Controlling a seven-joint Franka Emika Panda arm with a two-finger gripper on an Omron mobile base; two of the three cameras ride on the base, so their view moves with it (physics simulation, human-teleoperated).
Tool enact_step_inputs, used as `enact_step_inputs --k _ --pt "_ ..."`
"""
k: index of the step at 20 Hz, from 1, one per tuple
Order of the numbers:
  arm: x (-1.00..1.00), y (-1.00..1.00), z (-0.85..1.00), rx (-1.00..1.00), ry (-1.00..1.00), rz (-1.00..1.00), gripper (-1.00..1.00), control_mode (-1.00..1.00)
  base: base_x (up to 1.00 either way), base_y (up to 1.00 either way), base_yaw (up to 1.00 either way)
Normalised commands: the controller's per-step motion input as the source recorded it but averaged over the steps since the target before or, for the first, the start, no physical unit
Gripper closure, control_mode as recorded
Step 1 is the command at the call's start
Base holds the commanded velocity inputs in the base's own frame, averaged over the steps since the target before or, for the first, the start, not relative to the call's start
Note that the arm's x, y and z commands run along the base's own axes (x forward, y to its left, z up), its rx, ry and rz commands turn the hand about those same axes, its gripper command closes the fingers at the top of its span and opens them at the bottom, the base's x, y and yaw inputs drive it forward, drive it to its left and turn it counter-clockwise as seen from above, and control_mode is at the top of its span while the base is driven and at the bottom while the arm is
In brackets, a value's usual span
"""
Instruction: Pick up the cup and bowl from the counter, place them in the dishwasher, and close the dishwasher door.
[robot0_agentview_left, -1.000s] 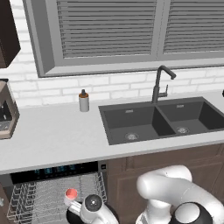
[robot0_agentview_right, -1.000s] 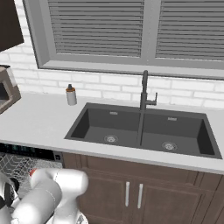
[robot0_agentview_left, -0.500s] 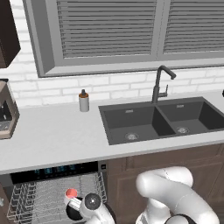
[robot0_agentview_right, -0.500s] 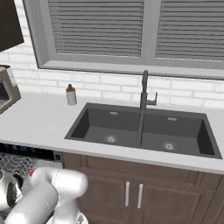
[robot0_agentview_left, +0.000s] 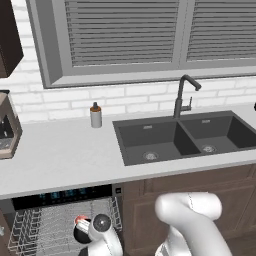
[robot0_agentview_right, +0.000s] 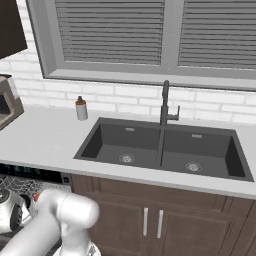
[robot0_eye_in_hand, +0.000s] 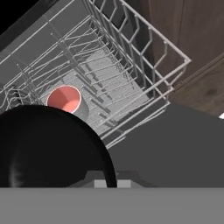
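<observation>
The black bowl (robot0_eye_in_hand: 43, 148) hangs close under the hand, over the front edge of the white wire rack (robot0_eye_in_hand: 113, 74) of the dishwasher (robot0_agentview_left: 65, 194). My gripper (robot0_agentview_left: 91, 231) is shut on the bowl (robot0_agentview_left: 79, 235), and its fingertips show on either side of the bowl's rim. Inside the rack the cup (robot0_eye_in_hand: 64, 99) stands upright, white with a red inside, just beyond the bowl. The cup's red top (robot0_agentview_left: 80, 219) also peeks out beside the hand. The dishwasher door (robot0_eye_in_hand: 175, 148) lies open and flat, a dark grey panel below the rack. The counter (robot0_agentview_left: 60, 155) above is bare where I look.
A grey soap bottle (robot0_agentview_left: 95, 115) stands at the back of the counter, left of the dark double sink (robot0_agentview_left: 180, 137) and its faucet (robot0_agentview_left: 181, 97). A coffee machine (robot0_agentview_left: 7, 127) sits at the far left. Brown cabinets (robot0_agentview_left: 145, 210) flank the rack on the right.
The hand has crept slightly up and toward the rack with the bowl still in it. The cup has stayed in place.
</observation>
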Motion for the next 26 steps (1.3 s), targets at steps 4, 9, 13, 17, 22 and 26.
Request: enact_step_inputs --k 4,9,13,17,22,26 --pt "0.38 0.18 -0.36 0.00 -0.03 0.00 1.00 -1.00 0.00 0.00 0.00" --pt "0.26 0.24 -0.42 0.00 -0.01 0.00 1.00 -1.00 0.00 0.00 0.00" --pt "0.14 0.34 -0.46 0.00 0.00 0.00 1.00 -1.00 0.00 0.00 0.00" --pt "0.05 0.21 -0.27 0.00 -0.01 0.00 1.00 -1.00 0.00 0.00 0.00" --pt "0.00 0.00 0.00 0.00 -0.26 0.00 1.00 -1.00 0.00 0.00 0.00" --pt "0.28 0.00 0.00 0.00 -0.16 -0.02 1.00 -1.00 0.00 0.00 0.00"
